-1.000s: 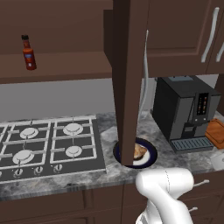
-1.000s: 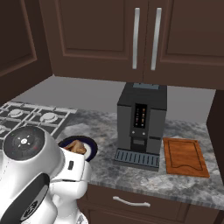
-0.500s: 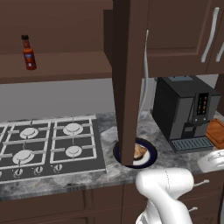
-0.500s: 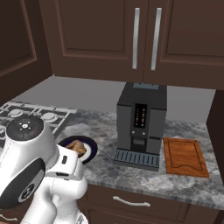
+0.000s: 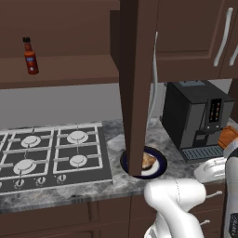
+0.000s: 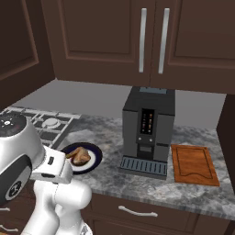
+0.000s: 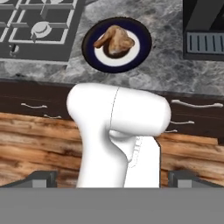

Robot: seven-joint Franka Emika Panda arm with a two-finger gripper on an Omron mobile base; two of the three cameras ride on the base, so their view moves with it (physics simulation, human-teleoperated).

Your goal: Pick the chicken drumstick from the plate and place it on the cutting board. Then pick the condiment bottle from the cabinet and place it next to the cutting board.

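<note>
Swinging left since earlier, arm folds low; gripper (image 7: 112, 178) spread wide, empty, well back from plate (image 7: 141, 36) holding chicken drumstick (image 7: 114, 40)

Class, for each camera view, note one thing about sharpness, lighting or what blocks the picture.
Left base view: the open cabinet door hides part of the plate. Right base view: even, soft light, no glare on the cutting board. Hand view: sharp on the chicken drumstick.

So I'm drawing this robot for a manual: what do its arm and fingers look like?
The arm is glossy white with rounded, bulbous links and dark joint seams; one round joint cap is dark grey with small white markings. The fingers are small, dark grey and blocky. No cables show.
</note>
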